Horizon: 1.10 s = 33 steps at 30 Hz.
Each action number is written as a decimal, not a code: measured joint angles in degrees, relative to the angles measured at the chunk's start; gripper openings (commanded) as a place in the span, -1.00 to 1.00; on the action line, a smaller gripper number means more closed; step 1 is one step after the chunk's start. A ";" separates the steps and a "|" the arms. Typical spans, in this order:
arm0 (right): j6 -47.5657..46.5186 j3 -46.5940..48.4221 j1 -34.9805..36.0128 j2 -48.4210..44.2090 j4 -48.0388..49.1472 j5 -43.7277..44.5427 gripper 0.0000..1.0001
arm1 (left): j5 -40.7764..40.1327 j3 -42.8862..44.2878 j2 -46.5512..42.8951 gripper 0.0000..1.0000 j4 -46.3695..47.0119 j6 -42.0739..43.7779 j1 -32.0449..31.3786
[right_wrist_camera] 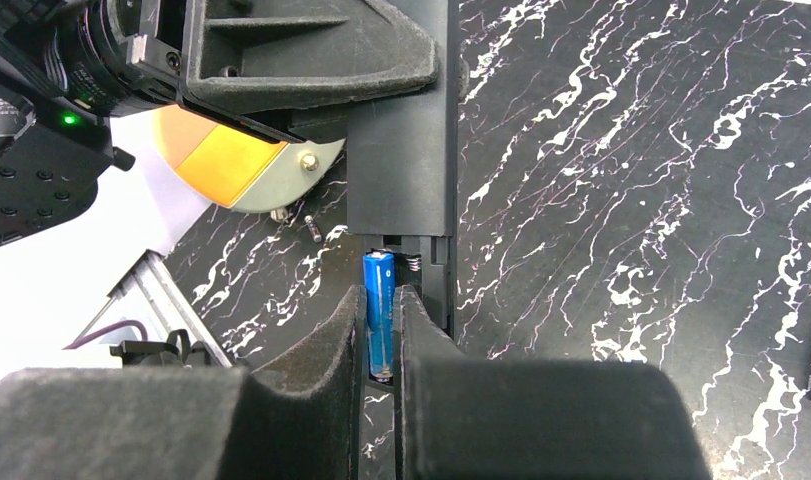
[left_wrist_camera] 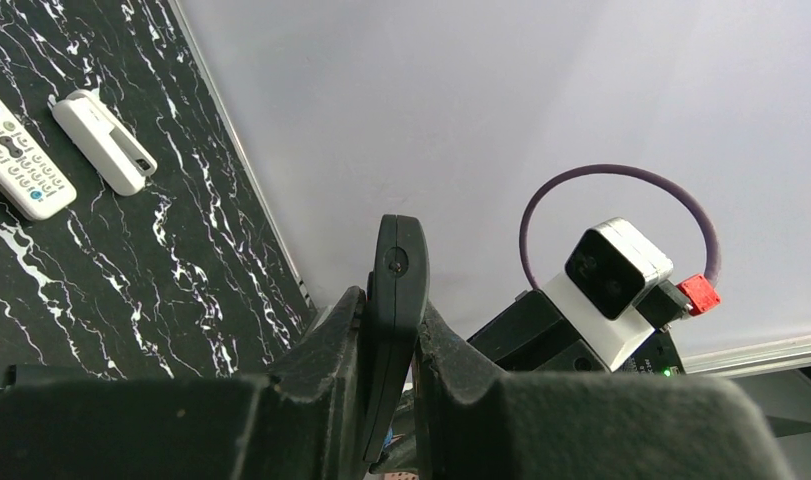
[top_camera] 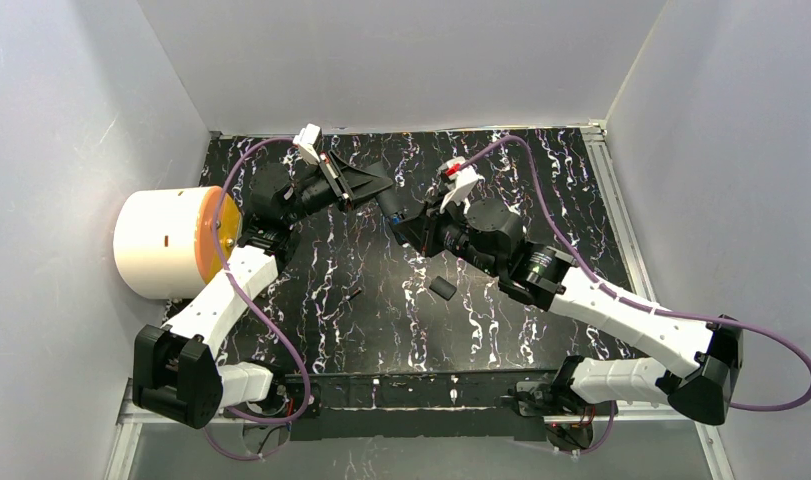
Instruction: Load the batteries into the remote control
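Observation:
My left gripper is shut on the black remote control and holds it edge-on above the table. In the right wrist view the remote control hangs with its open battery bay at its lower end. My right gripper is shut on a blue battery, whose top end sits at the mouth of that bay, beside a spring contact. From above, the two grippers meet at mid table. A small dark battery lies loose on the marble top.
A white drum with an orange lid stands at the left edge. A small black cover piece lies near the middle. A white remote and another white object lie on the table in the left wrist view. Grey walls enclose the table.

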 measured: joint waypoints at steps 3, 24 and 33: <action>0.44 -0.09 -0.22 0.07 -0.02 -0.39 -0.97 | 0.07 0.00 0.00 -1.00 0.00 0.50 0.00; 0.42 5.62 -0.20 1.16 -7.02 0.22 -0.59 | 0.28 -0.83 -0.11 -1.00 2.19 0.57 0.17; 0.02 6.84 -0.17 2.36 -11.13 0.31 -0.37 | -1.25 -3.52 -0.24 -1.00 3.37 -0.92 0.79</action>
